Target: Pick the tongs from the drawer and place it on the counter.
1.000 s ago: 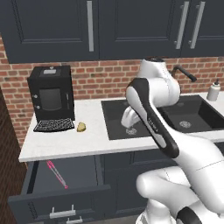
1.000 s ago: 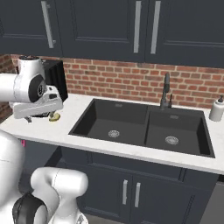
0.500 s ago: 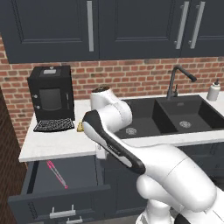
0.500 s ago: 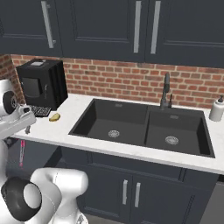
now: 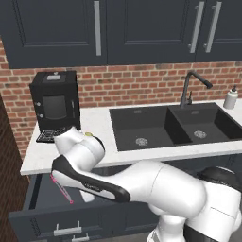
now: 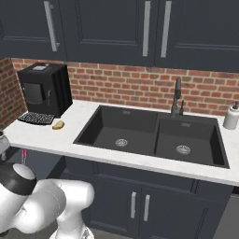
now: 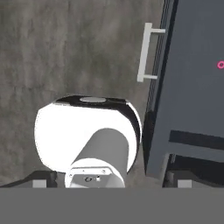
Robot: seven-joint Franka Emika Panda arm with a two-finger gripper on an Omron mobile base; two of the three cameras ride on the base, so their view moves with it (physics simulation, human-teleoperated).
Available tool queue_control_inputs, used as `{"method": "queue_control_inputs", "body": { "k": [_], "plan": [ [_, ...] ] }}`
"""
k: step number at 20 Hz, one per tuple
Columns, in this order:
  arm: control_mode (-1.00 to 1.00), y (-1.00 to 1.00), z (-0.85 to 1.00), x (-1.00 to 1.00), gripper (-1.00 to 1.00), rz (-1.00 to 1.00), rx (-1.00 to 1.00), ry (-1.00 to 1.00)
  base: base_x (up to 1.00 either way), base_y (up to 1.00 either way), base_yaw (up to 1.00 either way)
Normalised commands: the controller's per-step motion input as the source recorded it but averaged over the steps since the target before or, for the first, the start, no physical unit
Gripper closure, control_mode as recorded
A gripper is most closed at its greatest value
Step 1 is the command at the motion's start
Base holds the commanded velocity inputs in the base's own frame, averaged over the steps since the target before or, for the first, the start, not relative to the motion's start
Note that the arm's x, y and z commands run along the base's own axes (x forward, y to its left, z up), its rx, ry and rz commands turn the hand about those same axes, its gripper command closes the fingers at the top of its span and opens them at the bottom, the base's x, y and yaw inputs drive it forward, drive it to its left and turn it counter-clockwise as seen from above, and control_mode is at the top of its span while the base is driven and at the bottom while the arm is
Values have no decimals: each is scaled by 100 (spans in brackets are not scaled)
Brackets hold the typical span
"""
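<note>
The drawer (image 5: 40,191) stands pulled out under the counter's (image 5: 97,118) left end. The pink tongs (image 5: 61,188) lie slantwise on its dark floor. My arm bends low over the drawer and hides the hand there. In the right base view a pink sliver of the tongs (image 6: 24,156) shows beside my arm. The hand view looks down past the drawer (image 7: 197,87) front and its silver bar handle (image 7: 146,52); a tip of the tongs (image 7: 221,64) peeks at the right edge. My gripper (image 7: 110,179) is open, its fingertips (image 7: 177,179) wide apart with nothing between them.
On the counter (image 6: 79,112) stand a black coffee machine (image 5: 54,101) and a small yellowish lump (image 5: 88,134) near it. A black double sink (image 5: 175,125) with a faucet (image 5: 191,85) lies to the right, and a soap bottle (image 5: 230,98) at the far right. Grey floor (image 7: 65,43) lies below the drawer.
The arm has swung from above the sink leftward and down, across the counter edge, to low over the open drawer. The tongs and drawer have not moved.
</note>
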Motion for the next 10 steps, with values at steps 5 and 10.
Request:
{"method": "queue_control_inputs", "body": {
  "k": [5, 10],
  "plan": [
    [-100, 41, -86, 3, -100, 23, -9, 7, 0, 0, 0],
    [-100, 0, -23, 54, -100, 8, 0, 0, 0, 0, 0]
  ]
}}
